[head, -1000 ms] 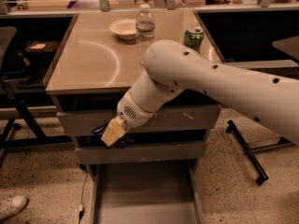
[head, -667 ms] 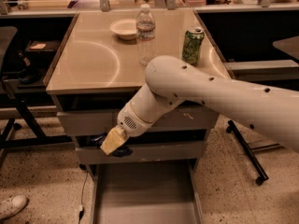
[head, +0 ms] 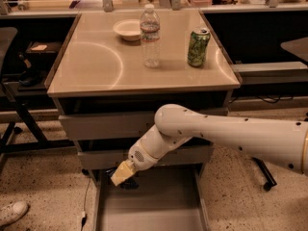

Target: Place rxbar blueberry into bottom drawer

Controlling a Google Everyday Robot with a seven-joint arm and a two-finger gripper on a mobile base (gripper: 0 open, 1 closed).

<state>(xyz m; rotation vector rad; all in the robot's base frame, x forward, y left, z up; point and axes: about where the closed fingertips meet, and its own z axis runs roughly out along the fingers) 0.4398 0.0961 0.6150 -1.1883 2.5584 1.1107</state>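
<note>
1. The table stood in the middle of the view, with three grey drawers stacked under its top.
2. The bottom drawer was pulled out from under the table's front edge, its flat grey floor bare where it showed.
3. The two shallower drawers above it sat pushed in beneath the table top.
4. The white arm came in from the table's right side and bent down across the drawer fronts.
5. The gripper hung below the table's front, over the back of the bottom drawer; it was clenched shut.
6. The rxbar blueberry seemed to be the small dark shape touching the gripper's underside (too dim to be sure), above the drawer floor.
7. On the table top stood a water bottle, a green can nearer its right edge, and a white bowl towards its back.
</note>
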